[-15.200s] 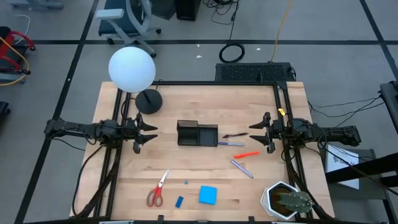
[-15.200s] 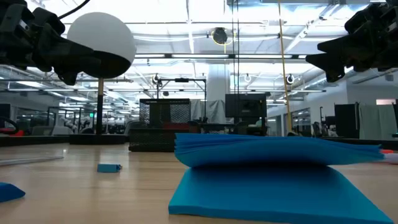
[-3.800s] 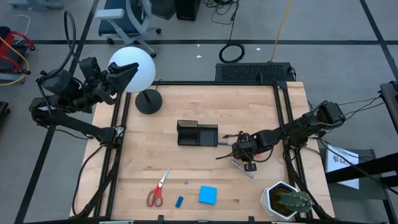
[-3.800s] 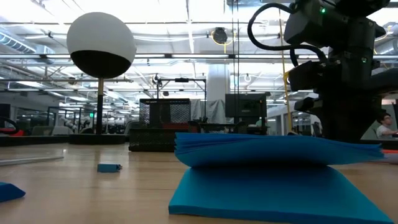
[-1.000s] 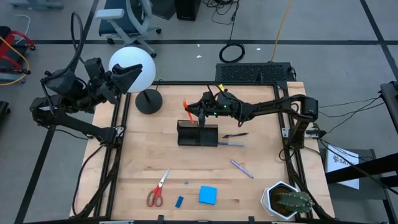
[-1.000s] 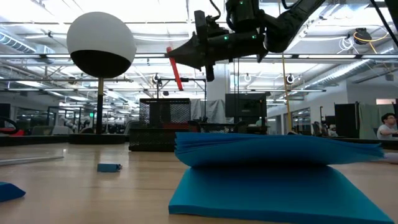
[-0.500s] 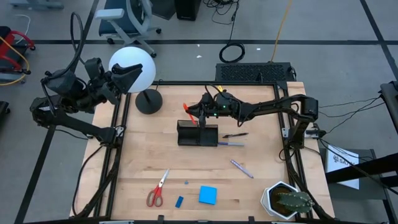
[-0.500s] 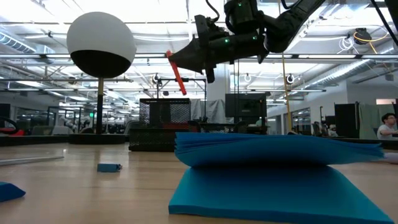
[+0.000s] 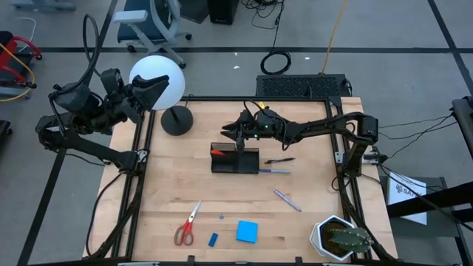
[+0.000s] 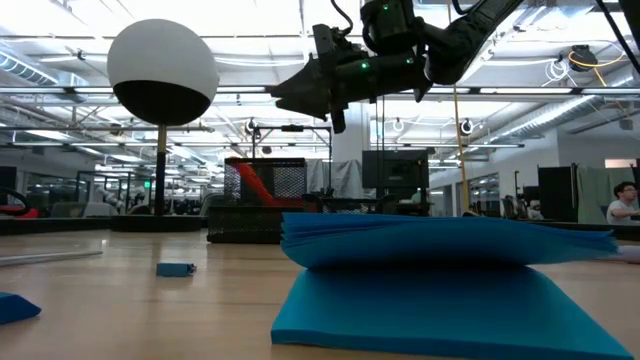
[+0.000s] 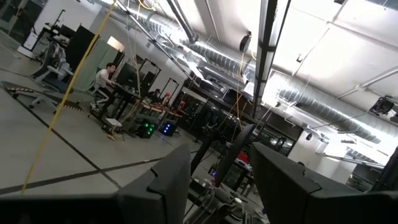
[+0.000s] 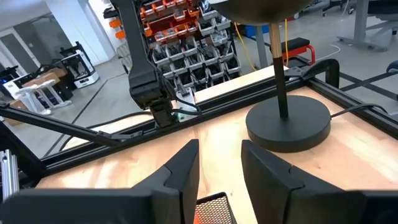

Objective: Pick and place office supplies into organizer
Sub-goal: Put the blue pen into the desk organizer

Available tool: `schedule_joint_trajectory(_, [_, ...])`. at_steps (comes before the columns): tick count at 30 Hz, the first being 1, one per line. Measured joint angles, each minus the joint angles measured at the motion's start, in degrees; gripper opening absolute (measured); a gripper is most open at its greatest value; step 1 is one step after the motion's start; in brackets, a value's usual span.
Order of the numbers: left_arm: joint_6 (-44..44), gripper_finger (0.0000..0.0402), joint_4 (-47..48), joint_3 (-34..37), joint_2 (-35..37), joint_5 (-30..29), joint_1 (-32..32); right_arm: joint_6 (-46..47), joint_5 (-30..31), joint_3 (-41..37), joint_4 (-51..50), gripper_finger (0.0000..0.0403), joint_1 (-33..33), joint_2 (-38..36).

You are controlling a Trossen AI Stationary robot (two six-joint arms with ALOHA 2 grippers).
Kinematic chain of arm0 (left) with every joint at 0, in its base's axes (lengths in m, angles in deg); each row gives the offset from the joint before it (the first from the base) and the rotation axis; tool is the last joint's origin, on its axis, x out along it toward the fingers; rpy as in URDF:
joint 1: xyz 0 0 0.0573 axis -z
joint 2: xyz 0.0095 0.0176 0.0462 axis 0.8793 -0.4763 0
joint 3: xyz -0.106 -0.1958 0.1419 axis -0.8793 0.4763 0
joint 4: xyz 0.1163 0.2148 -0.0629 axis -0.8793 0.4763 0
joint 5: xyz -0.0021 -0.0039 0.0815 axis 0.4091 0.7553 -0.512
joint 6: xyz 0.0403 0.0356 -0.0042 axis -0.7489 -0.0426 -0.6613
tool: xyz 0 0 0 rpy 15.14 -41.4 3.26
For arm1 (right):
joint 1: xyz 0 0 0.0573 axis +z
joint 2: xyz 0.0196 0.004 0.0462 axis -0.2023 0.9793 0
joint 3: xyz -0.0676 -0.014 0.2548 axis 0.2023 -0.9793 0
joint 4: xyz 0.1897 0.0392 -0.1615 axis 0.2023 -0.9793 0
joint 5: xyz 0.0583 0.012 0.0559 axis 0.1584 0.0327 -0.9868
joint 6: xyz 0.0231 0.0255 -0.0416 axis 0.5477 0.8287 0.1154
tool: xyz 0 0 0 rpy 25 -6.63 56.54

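Compared with half a second earlier, the orange marker (image 9: pixel 217 152) had left the right gripper (image 9: pixel 234 134) and lay inside the left compartment of the black organizer (image 9: pixel 235 160); before that it stood upright between the fingers above the organizer. The right gripper itself had not shifted and hovered above the organizer's rear edge, fingers parted with nothing between them.

From left to right in the high view: the left arm was raised off the table's left edge, its left gripper (image 9: pixel 151 90) beside the white globe lamp (image 9: pixel 157 81), fingers apart and empty. The round lamp base (image 9: pixel 176 120) stood on the table's back left. Near the front edge lay the red-handled scissors (image 9: pixel 188 224), the small blue eraser (image 9: pixel 213 239) and the blue notepad (image 9: pixel 247 232). Right of the organizer lay the thin black pen (image 9: pixel 279 159), a second pen (image 9: pixel 274 171) touching the organizer's right end, and the purple pen (image 9: pixel 287 200) further forward. The potted cactus (image 9: pixel 341 238) stood at the front right corner.

The low view alone showed the marker leaning at a tilt inside the organizer (image 10: pixel 256 200), its red-orange body (image 10: pixel 247 182) seen through the mesh wall. The right wrist view showed only its orange end (image 12: pixel 210 209) under the open fingers (image 12: pixel 181 173). The left wrist view showed ceiling and room, not the table
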Motion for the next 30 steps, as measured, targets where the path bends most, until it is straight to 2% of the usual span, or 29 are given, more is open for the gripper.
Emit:
schedule_joint_trajectory(6, [0.0,0.0173,0.0,0.0,0.0,0.0,0.0,1.8,-0.2,0.0,-0.7,0.0112,0.0,-0.8])
schedule_joint_trajectory(10, [-0.1,0.0173,0.0,0.0,0.0,0.0,0.0,0.3,-0.3,0.0,-5.5,0.0111,0.0,-4.2])
schedule_joint_trajectory(23, [-1.6,0.0173,0.0,0.0,0.0,0.1,0.0,-8.8,-0.3,0.0,-43.7,0.0111,0.0,-22.4])
schedule_joint_trajectory(30, [-2.4,0.0173,0.0,0.0,0.0,0.0,0.0,-14.0,-0.3,0.0,-62.9,0.0112,0.4,-28.1])
